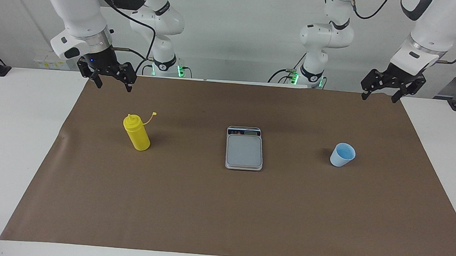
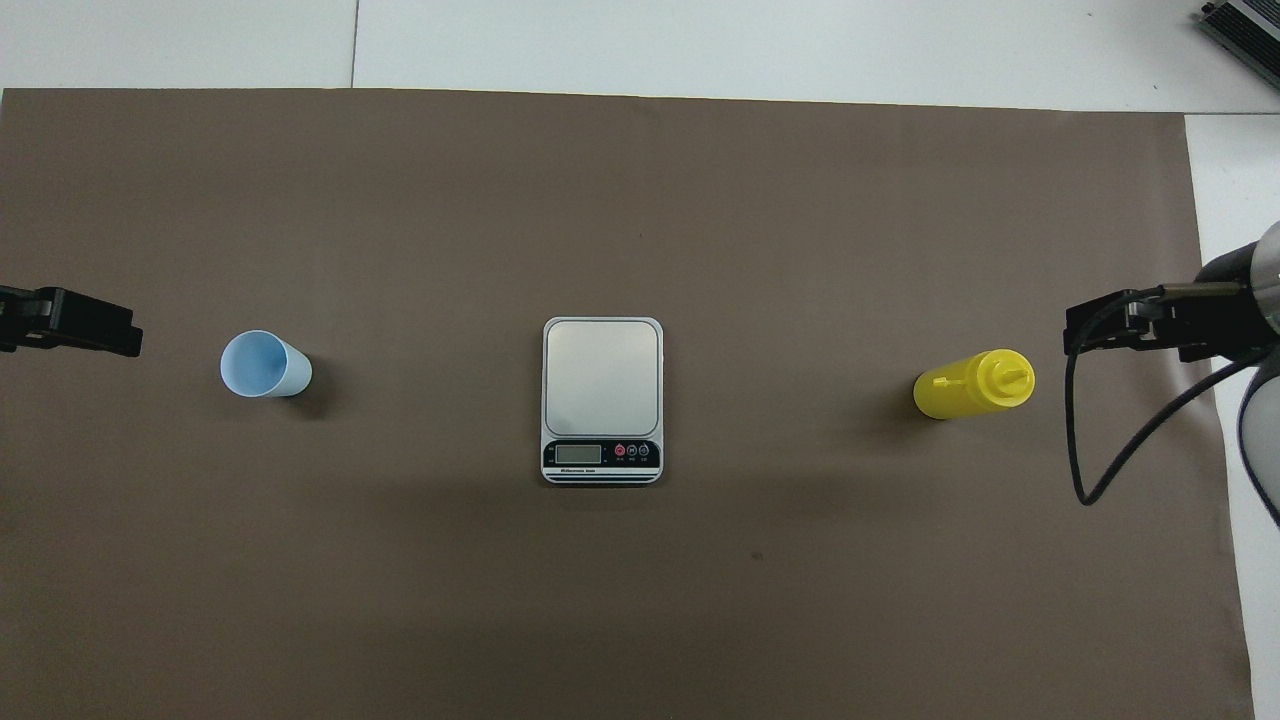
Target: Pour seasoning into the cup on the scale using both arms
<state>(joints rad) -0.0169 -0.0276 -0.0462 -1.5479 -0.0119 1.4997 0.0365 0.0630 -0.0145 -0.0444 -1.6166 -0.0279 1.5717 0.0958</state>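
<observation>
I note a matt brown paper-like sheet [image 1: 207, 206]; the scale [image 1: 244, 149] plate looks brushed metal; bottle [image 1: 136, 132] and cup [image 1: 342, 155] look smooth plastic.

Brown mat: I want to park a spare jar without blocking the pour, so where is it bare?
Bare patches lie between the yellow squeeze bottle and the kitchen scale, between the scale and the light-blue cup, and all along the mat edge farthest from the robots. Nowhere is crowded; the three stand apart in one row.
</observation>
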